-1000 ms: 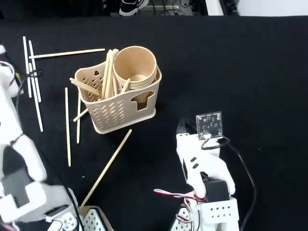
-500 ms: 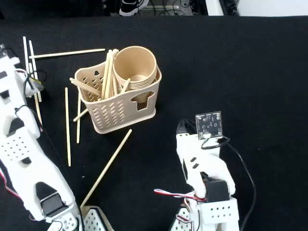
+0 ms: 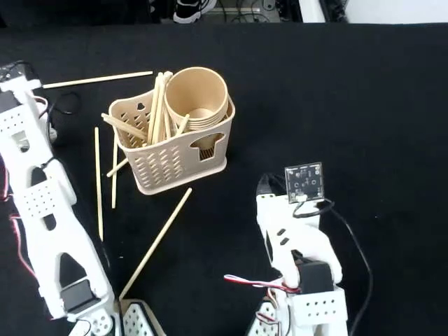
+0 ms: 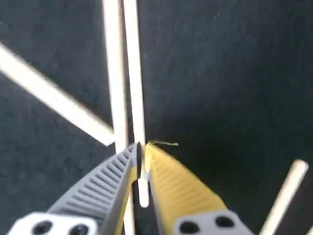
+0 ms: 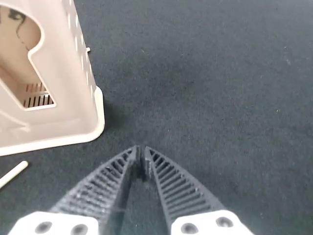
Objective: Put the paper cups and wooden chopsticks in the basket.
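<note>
Wooden, pale chopstick [image 4: 133, 73] sat clamped in left gripper [image 4: 139, 149], far end cut off | right gripper [image 5: 141, 152] clenched on nothing near beige slotted plastic basket [image 5: 73, 88] | stacked tan paper cups [image 3: 197, 94] inside it.

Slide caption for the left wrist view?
Left gripper shut on a wooden chopstick, more chopsticks beside it on the black table.

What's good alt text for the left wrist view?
The left gripper, one finger grey and one yellow, is shut on a wooden chopstick over the black table. A second chopstick lies right beside it, a third chopstick slants toward them, and a fourth chopstick shows its end farther off.
</note>
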Controlling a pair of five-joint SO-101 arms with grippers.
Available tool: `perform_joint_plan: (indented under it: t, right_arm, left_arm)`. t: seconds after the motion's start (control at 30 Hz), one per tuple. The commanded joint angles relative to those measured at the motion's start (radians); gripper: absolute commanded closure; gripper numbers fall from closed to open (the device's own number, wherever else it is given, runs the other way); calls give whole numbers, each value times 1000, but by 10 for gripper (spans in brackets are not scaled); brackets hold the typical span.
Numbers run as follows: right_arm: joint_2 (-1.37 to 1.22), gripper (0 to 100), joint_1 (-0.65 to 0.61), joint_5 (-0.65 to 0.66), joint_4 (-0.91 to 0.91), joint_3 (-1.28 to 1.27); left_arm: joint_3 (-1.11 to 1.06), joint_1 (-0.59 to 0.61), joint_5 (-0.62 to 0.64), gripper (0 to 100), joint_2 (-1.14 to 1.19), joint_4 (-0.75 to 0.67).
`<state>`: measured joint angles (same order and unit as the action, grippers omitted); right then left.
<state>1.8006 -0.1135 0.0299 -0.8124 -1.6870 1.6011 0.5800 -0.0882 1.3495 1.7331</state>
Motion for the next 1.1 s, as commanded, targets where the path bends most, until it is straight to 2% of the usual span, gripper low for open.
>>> perform_joint_plan:
  t: [0.0, 0.27, 0.43, 0.67, 0.83, 1.0, 1.07]
  right_arm:
    - [90, 983, -12, -5, -3, 4]
    - [90, 983, -11, -5, -3, 4]
    - [90, 983, -11, -5, -3, 4]
    - [88, 983, -11, -5, -3, 4]
    - [88, 983, -11, -5, -3, 4]
    - [87, 983, -11, -5, -3, 4]
    - [87, 983, -11, -5, -3, 4]
  left_arm:
    - [-108, -8, -17, 973, -92, 34]
    - [-696, -13, -18, 973, -592, 29]
    - [-951, 36, -18, 954, -812, -126]
    - [-1081, 122, -14, 727, -786, -342]
    - [-1081, 116, 78, 719, -715, -459]
    - [-1081, 58, 87, 723, -603, -459]
    - [-1081, 53, 89, 762, -555, -462]
